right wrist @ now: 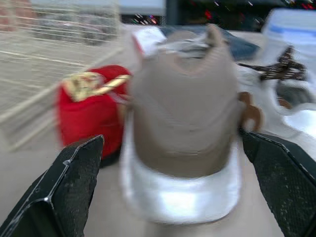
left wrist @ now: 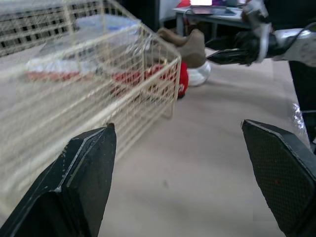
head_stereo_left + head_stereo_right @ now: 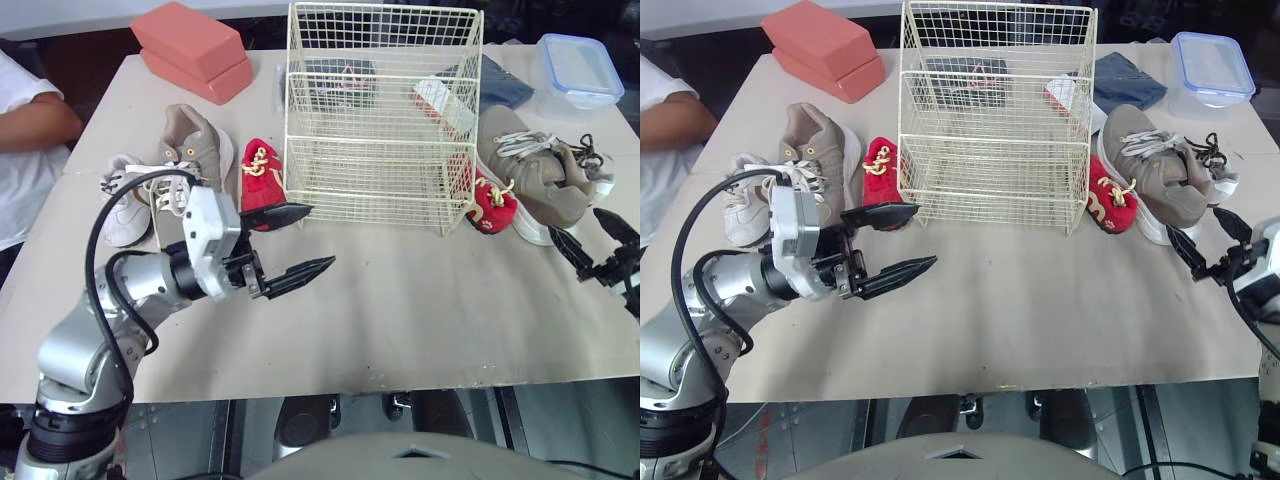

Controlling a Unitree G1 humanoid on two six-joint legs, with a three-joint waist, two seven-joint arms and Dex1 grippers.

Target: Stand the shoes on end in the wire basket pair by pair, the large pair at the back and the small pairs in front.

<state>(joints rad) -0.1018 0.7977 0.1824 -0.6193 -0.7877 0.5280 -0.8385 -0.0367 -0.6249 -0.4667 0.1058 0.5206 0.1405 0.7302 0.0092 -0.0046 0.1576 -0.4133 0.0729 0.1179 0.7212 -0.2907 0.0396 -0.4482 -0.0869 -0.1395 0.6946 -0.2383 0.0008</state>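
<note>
The cream wire basket (image 3: pixel 385 110), a boxy grid, stands far centre on the table (image 3: pixel 400 300). Left of it lie a tan trainer (image 3: pixel 195 145), a fuzzy red shoe (image 3: pixel 262 175) with yellow laces and a small white shoe (image 3: pixel 125 205). Right of it lie a second tan trainer (image 3: pixel 535 170) with a white rubber sole and a second red shoe (image 3: pixel 492 205). Both hands are released: the left hand (image 3: pixel 320 235) near the basket's left corner, the right hand (image 3: pixel 1196 224) just before the second tan trainer's heel.

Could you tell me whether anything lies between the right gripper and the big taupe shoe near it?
Nothing visible does. The right gripper, open, faces the taupe shoe heel-on; the small red shoe lies beside it, off the line.
</note>
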